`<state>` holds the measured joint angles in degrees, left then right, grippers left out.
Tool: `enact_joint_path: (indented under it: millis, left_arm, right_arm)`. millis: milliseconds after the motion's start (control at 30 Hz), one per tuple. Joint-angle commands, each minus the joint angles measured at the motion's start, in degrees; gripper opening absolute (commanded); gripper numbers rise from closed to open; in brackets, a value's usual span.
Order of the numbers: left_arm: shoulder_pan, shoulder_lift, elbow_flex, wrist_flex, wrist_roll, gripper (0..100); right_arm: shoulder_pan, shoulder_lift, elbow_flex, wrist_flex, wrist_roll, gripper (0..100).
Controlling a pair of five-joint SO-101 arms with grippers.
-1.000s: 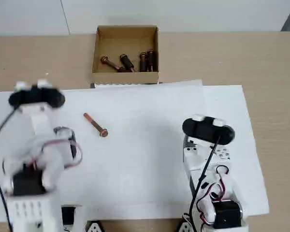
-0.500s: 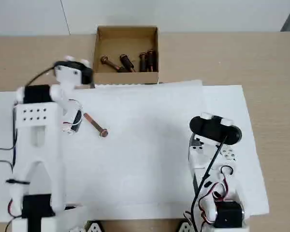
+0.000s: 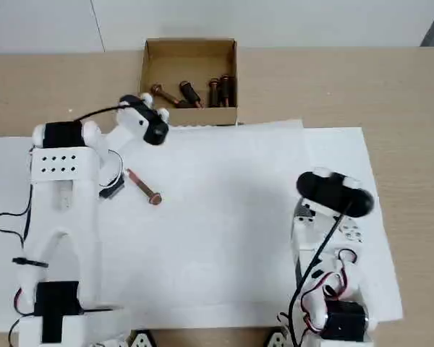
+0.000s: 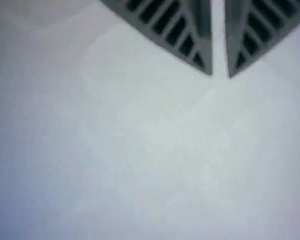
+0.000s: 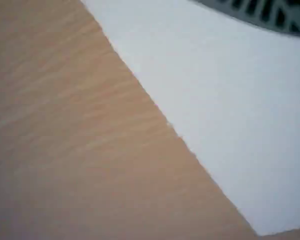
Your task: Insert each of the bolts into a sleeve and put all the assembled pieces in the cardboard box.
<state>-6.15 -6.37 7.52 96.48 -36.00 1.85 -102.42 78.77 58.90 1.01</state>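
Observation:
A loose copper-coloured bolt [image 3: 142, 186] lies on the white paper sheet [image 3: 224, 217], left of centre. The cardboard box [image 3: 190, 114] stands at the back and holds several bolts in dark sleeves [image 3: 218, 90]. My left arm's wrist [image 3: 141, 121] hangs between the box and the loose bolt. In the left wrist view my left gripper [image 4: 221, 75] hovers over bare paper, jaws together with a thin slit and nothing between them. My right arm [image 3: 335, 194] is folded at the right. A dark sliver of my right gripper [image 5: 260, 10] sits over the white paper.
The paper covers most of the wooden table [image 3: 405, 94]; its right edge [image 5: 165, 122] runs beside my right arm. Bare wood surrounds the box. Cables [image 3: 7, 224] trail along the left arm.
My left arm has risen from a folded pose at the front left and stretched toward the box, its wrist swinging right. My right arm has shifted a little to the right.

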Motion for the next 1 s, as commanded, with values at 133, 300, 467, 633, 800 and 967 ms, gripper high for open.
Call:
enact_joint_path:
  millis: [133,300,467,633,800,967]
  left_arm:
    - [5.1,-0.3,-2.1,-5.9,39.5,1]
    - [7.6,-0.3,-2.0,-13.8,47.4,1]
    - [7.8,-0.3,-1.6,-15.5,65.0,1]
    - [7.8,-0.3,3.7,-16.6,75.0,1]
    - [7.8,-0.3,9.5,-21.4,77.1,1]
    - [7.7,-0.3,12.3,-23.8,77.1,3]
  right_arm:
    - [2.4,-0.5,-0.8,-1.1,0.4,0.3]
    - [2.5,-0.5,-0.9,-1.1,0.4,0.3]
    - [2.5,-0.5,-0.9,-1.2,0.4,0.3]
    - [5.4,-0.5,-0.9,-1.4,0.4,0.3]
    - [8.0,-0.5,-0.9,-1.0,0.4,0.3]
    - [7.7,-0.5,-0.9,-1.0,0.4,0.3]
